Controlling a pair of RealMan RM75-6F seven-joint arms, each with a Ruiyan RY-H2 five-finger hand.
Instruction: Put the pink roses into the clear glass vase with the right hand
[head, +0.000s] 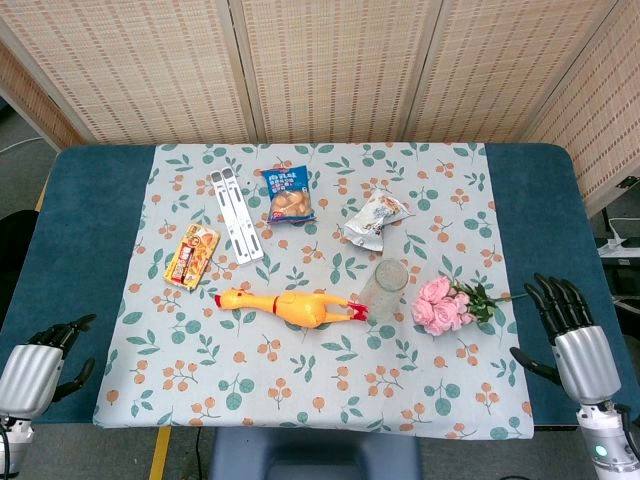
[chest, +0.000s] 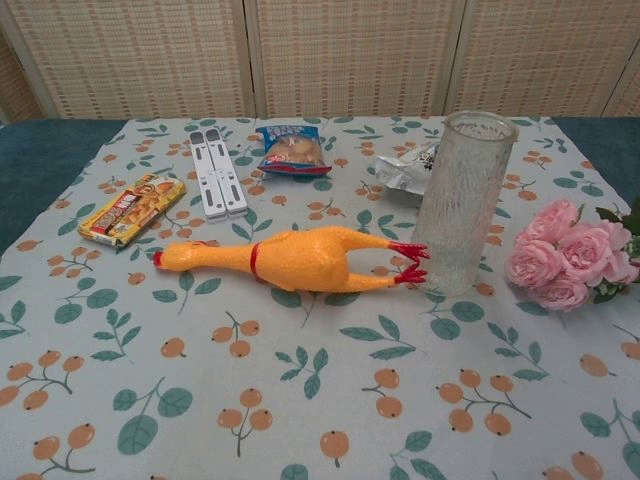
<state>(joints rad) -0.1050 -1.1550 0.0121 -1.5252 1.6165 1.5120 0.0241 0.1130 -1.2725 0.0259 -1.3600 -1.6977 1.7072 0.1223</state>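
Note:
A bunch of pink roses (head: 443, 304) (chest: 568, 259) lies on the floral tablecloth at the right, stems pointing right. Just left of it the clear glass vase (head: 384, 290) (chest: 459, 200) stands upright with nothing in it. My right hand (head: 560, 320) hovers over the blue table edge to the right of the roses, fingers spread, holding nothing. At the lower left corner my left hand (head: 52, 348) rests open, far from both. Neither hand shows in the chest view.
A yellow rubber chicken (head: 290, 304) (chest: 290, 260) lies with its red feet touching the vase. Farther back are a blue snack bag (head: 288, 193), a silver wrapper (head: 375, 220), a white folded stand (head: 235, 215) and an orange snack pack (head: 190, 257).

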